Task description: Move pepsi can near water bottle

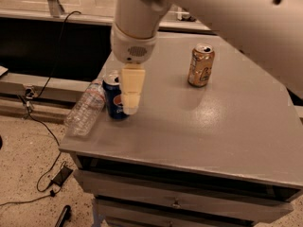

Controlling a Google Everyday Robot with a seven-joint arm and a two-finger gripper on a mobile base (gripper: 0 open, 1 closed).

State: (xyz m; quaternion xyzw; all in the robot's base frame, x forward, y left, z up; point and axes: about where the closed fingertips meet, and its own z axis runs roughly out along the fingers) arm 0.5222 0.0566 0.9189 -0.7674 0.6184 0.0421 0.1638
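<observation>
The dark blue pepsi can (112,98) stands upright near the table's left edge, right beside the water bottle (86,109), which lies on its side along that edge with part of it over the rim. My gripper (130,103) hangs from the white arm just right of the can, its cream finger overlapping the can's right side. The gripper is open and holds nothing; the can rests on the table by itself.
A gold can (200,65) stands upright at the back right of the grey table (203,131). Drawers sit below the table's front edge. Cables and a small dark device lie on the floor to the left. A dark ledge runs behind the table.
</observation>
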